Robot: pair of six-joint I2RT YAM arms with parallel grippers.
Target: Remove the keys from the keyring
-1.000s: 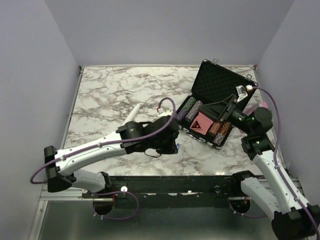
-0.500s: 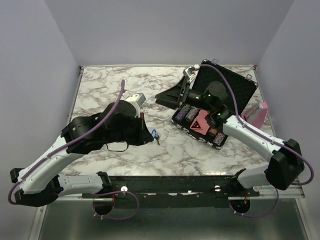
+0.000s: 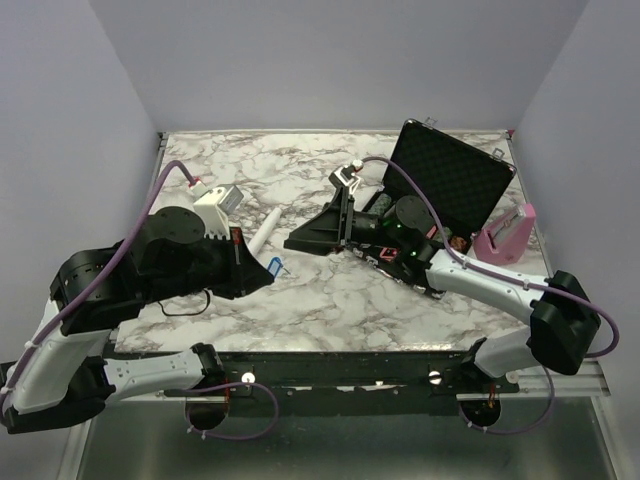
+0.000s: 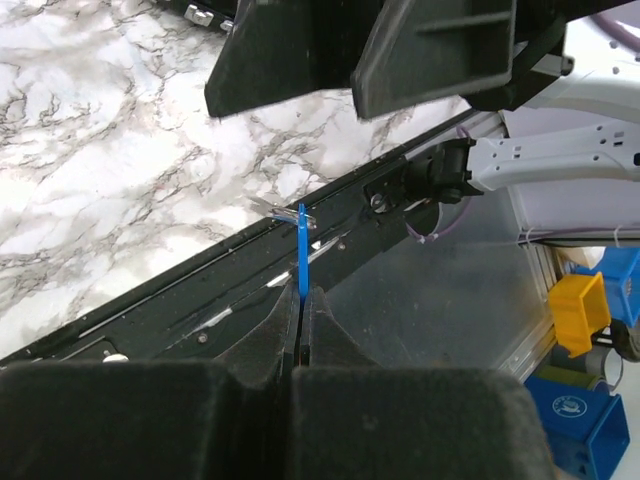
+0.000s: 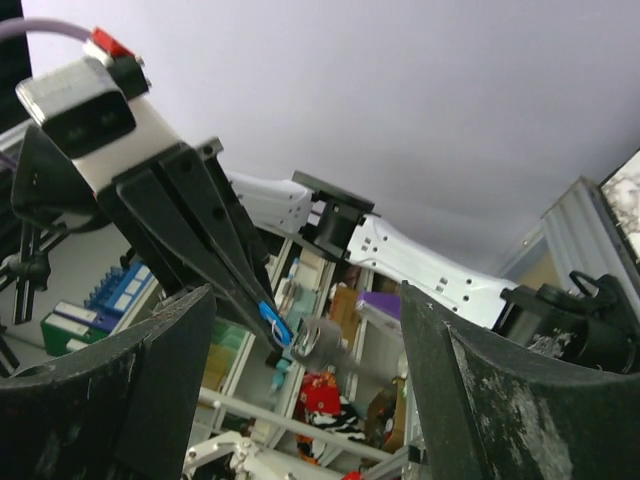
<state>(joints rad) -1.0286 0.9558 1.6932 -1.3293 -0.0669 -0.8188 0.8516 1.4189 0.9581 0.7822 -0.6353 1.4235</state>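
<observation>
My left gripper (image 3: 268, 272) is shut on the blue tag of the keyring, held up off the marble table (image 3: 330, 300). In the left wrist view the blue tag stands edge-on above the gripper (image 4: 302, 300), with a silvery bit (image 4: 284, 211) at its far end. That bit (image 5: 316, 340) is blurred in the right wrist view, so I cannot tell the keyring from the keys. My right gripper (image 3: 291, 243) is open and faces the keys (image 5: 272, 322) from the right. The keys lie in line with the gap of that gripper (image 5: 305, 390), untouched.
A white stick-like tool (image 3: 262, 232) lies on the marble behind the keys. An open black case (image 3: 450, 185) with poker chips stands at the back right, under the right arm. A pink object (image 3: 505, 235) sits by the right edge.
My left gripper has drawn back to the left with the blue key tag in it. The right gripper swung from the case over to the left and now faces the keys, its jaws slightly narrower.
</observation>
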